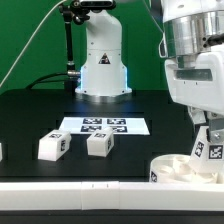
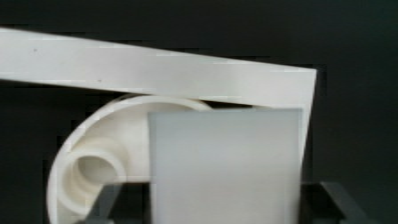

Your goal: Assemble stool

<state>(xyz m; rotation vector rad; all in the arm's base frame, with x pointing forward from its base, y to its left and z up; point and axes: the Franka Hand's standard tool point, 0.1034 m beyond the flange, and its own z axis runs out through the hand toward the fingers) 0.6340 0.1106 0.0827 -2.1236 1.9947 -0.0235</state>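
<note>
Your gripper (image 1: 207, 138) pinches one leg (image 1: 213, 152) just above the seat (image 1: 178, 168), by the rail (image 1: 70, 190) along the table (image 1: 30, 130) edge; next, it likely needs aligning and pressing down.

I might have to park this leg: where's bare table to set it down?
Bare: the table at the exterior view's left of the marker board, and the strip between the two loose legs and the border rail. Crowded: the exterior view's right, where the gripper holds a leg over the seat.
</note>
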